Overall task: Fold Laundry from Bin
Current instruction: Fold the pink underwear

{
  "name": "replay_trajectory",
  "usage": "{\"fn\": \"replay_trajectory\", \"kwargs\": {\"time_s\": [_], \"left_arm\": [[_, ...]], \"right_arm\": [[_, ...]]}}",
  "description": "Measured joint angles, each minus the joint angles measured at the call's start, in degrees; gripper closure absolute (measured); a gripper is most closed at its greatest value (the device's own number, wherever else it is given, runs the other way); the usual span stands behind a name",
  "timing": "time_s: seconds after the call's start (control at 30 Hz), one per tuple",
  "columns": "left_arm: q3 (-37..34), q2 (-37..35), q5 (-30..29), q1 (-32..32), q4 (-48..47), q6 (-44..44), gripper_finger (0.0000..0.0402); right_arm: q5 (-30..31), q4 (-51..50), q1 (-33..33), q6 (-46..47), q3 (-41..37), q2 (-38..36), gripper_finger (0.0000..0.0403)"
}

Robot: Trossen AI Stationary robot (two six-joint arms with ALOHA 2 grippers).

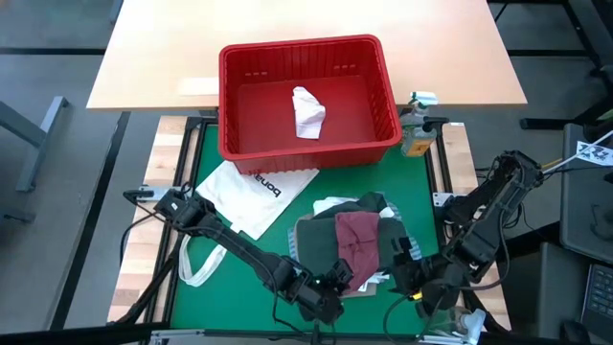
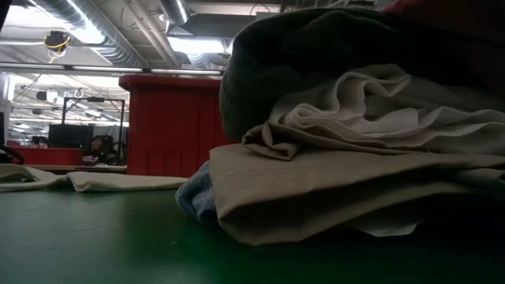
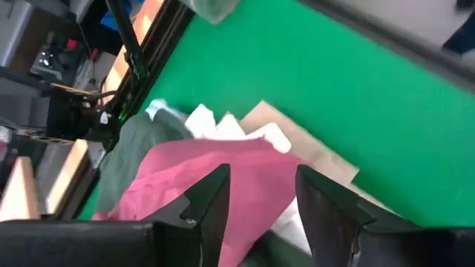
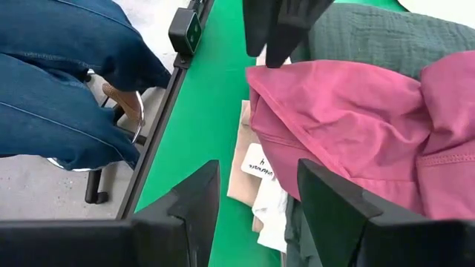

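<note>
Currently stacked at near edge of green mat (image 1: 383,182): maroon piece (image 1: 358,238) atop dark green-grey top (image 1: 318,240). Left gripper (image 1: 337,280) and right gripper (image 1: 400,273) flanking stack, fingers parted, holding nothing. Small white piece (image 1: 307,111) inside red bin (image 1: 308,146)

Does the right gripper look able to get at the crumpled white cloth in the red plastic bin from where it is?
Probably yes, with a long reach: right gripper sits open at the near edge, the white cloth lies uncovered in the open-topped bin, beyond the pile.
</note>
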Motion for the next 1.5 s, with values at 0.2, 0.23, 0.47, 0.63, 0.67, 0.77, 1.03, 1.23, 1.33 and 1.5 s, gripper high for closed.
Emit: {"fn": "replay_trajectory", "kwargs": {"time_s": [0.2,0.23,0.47,0.63,0.67,0.77,1.03,1.23,1.33,1.5], "left_arm": [[-1.14,-0.02,0.01,-0.57,-0.04,6.07,0.0253],[-1.54,-0.02,-0.40,-0.68,0.15,6.99,0.0253],[-7.19,-0.04,-3.25,-0.81,6.41,10.24,0.0253],[-11.74,-0.04,-7.93,-0.94,16.31,14.05,0.0253],[-12.52,-0.04,-8.36,-0.94,17.42,14.34,0.0253],[-13.70,-0.03,-8.84,-0.90,19.41,14.46,0.0255],[-13.62,-0.04,-8.91,-0.68,24.94,5.47,0.0355],[-12.75,-0.04,-8.96,0.73,28.16,-6.70,0.0392],[-10.29,-0.12,-8.89,1.62,28.68,-11.50,0.0396],[-5.92,-0.17,-8.87,3.56,27.91,-16.76,0.0397]], "right_arm": [[-0.07,0.02,-0.02,0.01,0.00,0.00,0.0221],[-0.07,0.02,-0.02,0.00,0.00,0.00,0.0221],[-0.11,0.03,-0.02,0.00,0.00,0.00,0.0221],[-0.11,0.04,-0.02,0.00,-0.02,0.00,0.0221],[-0.11,0.04,-0.02,0.00,-0.02,0.00,0.0221],[-0.11,0.05,-0.02,0.00,-0.02,0.00,0.0221],[-0.13,0.07,-0.02,0.00,-0.02,0.00,0.0221],[-0.15,0.06,-0.02,0.00,-0.02,0.00,0.0221],[-0.14,0.09,-0.02,0.01,-0.04,0.00,0.0221],[-0.14,3.20,-0.02,3.43,-0.07,0.02,0.0221]]}}
